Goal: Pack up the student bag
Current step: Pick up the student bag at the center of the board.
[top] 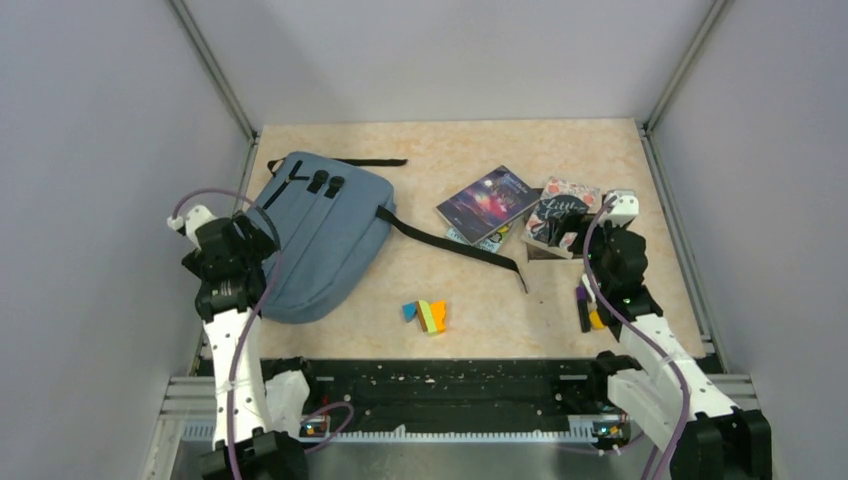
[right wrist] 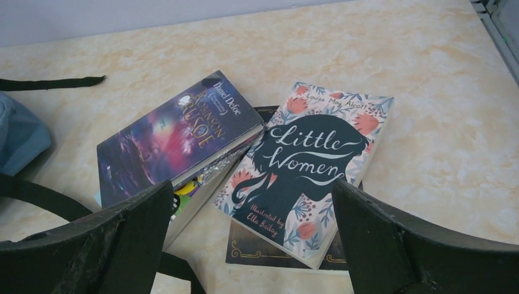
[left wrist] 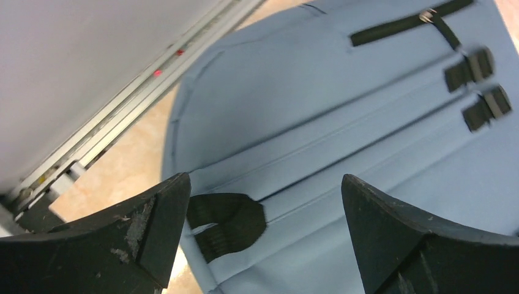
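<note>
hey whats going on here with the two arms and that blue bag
Two robot arms are set to pack the student bag, but neither holds anything. The left hand hangs open over the bag, which lies flat at the left of the table. The right hand hangs open above Little Women and Robinson Crusoe, piled at the right. A small coloured item lies between, untouched.

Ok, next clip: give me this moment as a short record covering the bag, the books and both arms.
bag: student bag flat at the left of the table, front side up
books: Robinson Crusoe and Little Women at right, lying on other books, outside the bag
loose item: small multicoloured piece, front centre
left fingers: open, above the bag
right fingers: open, above the books
</note>
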Motion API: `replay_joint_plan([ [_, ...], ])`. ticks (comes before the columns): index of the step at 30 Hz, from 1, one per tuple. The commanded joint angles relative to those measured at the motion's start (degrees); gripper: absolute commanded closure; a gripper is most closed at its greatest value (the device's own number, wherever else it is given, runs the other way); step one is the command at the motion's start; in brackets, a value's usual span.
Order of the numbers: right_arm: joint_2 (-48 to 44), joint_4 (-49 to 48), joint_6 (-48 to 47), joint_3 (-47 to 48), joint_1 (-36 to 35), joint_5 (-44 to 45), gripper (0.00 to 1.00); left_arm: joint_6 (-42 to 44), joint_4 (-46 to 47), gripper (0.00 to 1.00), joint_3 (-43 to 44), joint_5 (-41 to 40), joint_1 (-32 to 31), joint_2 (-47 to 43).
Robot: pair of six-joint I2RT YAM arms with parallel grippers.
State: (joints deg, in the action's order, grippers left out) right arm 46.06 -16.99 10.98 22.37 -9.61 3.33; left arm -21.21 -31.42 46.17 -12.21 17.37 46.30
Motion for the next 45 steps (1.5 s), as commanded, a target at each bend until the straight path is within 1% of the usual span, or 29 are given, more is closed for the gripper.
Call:
replay_joint_plan([
  [1,0.6,-1.2,-0.3,3.5,-0.4,-1.9,0.01,-6.7,-2.6,0.02,-1.9,-2.7,4.9,-1.6],
  [4,0.8,-0.8,-0.3,3.8,-0.4,-2.3,0.01,-8.2,-3.2,0.02,-4.4,-2.6,7.2,-3.5],
  [6,1.0,-0.8,-0.3,3.9,-0.4,-2.7,0.01,-9.7,-3.0,0.03,-5.9,-0.1,8.6,-4.6],
  [10,1.4,-0.7,-0.4,4.3,-0.5,-3.1,0.01,-12.2,-2.6,0.03,-8.7,6.9,10.8,-1.8],
  [12,1.5,-0.5,-0.5,4.5,-0.5,-4.7,0.01,-13.2,-1.7,0.03,-10.0,9.8,11.8,-0.5],
  [17,1.5,-0.5,-0.7,4.6,-0.5,-6.0,0.01,-15.3,1.4,0.03,-12.7,14.2,12.9,-0.4],
  [19,1.6,-0.5,-0.8,4.7,-0.4,-6.4,0.01,-15.4,1.9,0.07,-13.3,15.1,12.9,0.0],
  [20,1.8,-0.5,-0.8,4.8,-0.4,-6.5,0.01,-15.4,2.0,0.14,-13.3,15.4,13.0,0.0],
  [23,2.1,-0.4,-0.9,5.0,-0.4,-7.7,0.02,-15.0,2.0,0.46,-12.8,15.4,13.0,-1.1],
  [25,2.5,-0.3,-1.3,5.3,-0.4,-9.4,0.03,-13.7,1.9,0.62,-11.6,15.1,13.0,-2.6],
  [26,2.9,-0.2,-1.5,5.4,-0.4,-10.3,0.04,-13.1,1.9,0.73,-10.8,14.9,12.9,-3.5],
  [27,3.5,-0.2,-1.6,5.6,-0.4,-11.7,0.04,-12.5,1.9,0.87,-9.7,14.6,12.9,-4.4],
  [28,4.0,-0.3,-1.5,5.9,-0.5,-13.1,0.05,-12.1,2.1,0.98,-8.5,14.5,12.9,-5.2],
  [29,4.8,-0.4,-1.6,6.2,-0.5,-15.1,0.06,-11.7,2.4,1.0,-7.3,14.6,13.0,-6.2],
  [31,6.4,-0.7,-1.8,6.8,-0.7,-19.4,0.07,-10.7,4.3,1.0,-5.0,16.3,12.9,-7.4],
  [33,7.8,-0.4,-2.7,7.9,-1.9,-22.1,0.08,-11.5,6.6,1.0,-2.5,18.8,12.8,-7.8],
  [36,9.8,1.7,-4.9,10.3,-6.0,-20.5,0.08,-12.3,9.4,1.0,1.7,23.6,12.8,-5.7],
  [40,12.9,4.0,-8.0,14.4,-12.0,-17.8,0.08,-14.1,11.0,1.0,9.1,27.5,12.3,-2.5],
  [43,15.6,3.8,-9.9,17.5,-16.9,-17.2,0.08,-15.5,13.8,1.0,11.8,28.1,10.8,-2.0],
  [45,17.4,3.1,-10.6,20.2,-20.9,-16.5,0.08,-15.5,15.9,1.0,12.7,28.1,8.7,-2.1],
])
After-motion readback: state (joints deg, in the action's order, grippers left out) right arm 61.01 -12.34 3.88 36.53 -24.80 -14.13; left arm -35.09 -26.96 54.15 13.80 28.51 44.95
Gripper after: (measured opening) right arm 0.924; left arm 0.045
